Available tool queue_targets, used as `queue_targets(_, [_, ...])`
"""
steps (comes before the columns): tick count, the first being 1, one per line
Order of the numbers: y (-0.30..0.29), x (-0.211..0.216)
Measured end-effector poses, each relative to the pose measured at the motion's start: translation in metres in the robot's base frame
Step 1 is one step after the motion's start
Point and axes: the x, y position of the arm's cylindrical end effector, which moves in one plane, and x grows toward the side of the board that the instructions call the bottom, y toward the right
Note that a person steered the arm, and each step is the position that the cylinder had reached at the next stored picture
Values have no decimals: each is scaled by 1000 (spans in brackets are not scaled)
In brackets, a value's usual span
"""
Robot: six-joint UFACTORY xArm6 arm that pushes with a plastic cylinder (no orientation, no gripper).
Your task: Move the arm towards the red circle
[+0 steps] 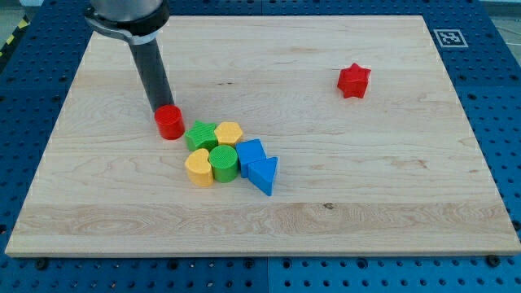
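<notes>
The red circle [170, 123] is a short red cylinder left of the board's middle. My tip [161, 109] is at its upper left edge, touching or nearly touching it; the dark rod rises from there to the view's top left. Just right of the red circle is a tight cluster: a green star-like block [200, 135], a yellow hexagon [229, 133], a yellow heart [199, 168], a green cylinder [223, 163], a blue block [251, 152] and a blue triangle [264, 174].
A red star [353, 80] lies alone at the upper right. The wooden board [366, 195] rests on a blue perforated table. A printed marker [449, 37] sits at the board's top right corner.
</notes>
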Motion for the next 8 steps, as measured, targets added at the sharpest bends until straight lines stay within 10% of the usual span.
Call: queue_targets(8, [-27, -6])
